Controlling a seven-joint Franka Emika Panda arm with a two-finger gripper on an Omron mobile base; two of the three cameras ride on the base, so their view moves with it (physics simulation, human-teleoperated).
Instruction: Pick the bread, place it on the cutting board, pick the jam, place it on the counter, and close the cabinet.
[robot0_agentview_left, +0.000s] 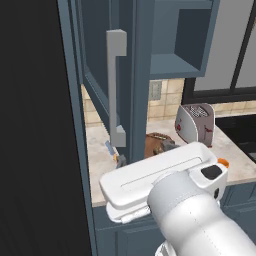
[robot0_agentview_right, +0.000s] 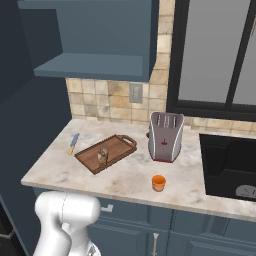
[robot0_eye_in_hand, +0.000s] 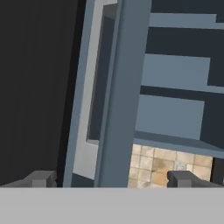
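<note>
The cabinet (robot0_agentview_right: 100, 40) hangs above the counter (robot0_agentview_right: 125, 175), and its door (robot0_agentview_left: 116, 87) stands swung out, edge toward me. In the hand view my gripper (robot0_eye_in_hand: 111, 179) is open, and the door's edge (robot0_eye_in_hand: 124, 87) rises between the two fingertips (robot0_eye_in_hand: 41, 178), with the cabinet shelves (robot0_eye_in_hand: 175, 74) behind it. The bread (robot0_agentview_right: 102, 157) lies on the dark cutting board (robot0_agentview_right: 117, 146). The orange jam (robot0_agentview_right: 159, 183) stands on the counter near its front edge, also seen as the jam (robot0_agentview_left: 223, 162) past my arm.
A grey toaster (robot0_agentview_right: 165, 136) stands right of the board. A knife (robot0_agentview_right: 73, 143) lies at the left of the counter. A dark sink (robot0_agentview_right: 230, 165) lies at the right under a window (robot0_agentview_right: 215, 50). A tall dark panel (robot0_agentview_left: 30, 125) borders the left.
</note>
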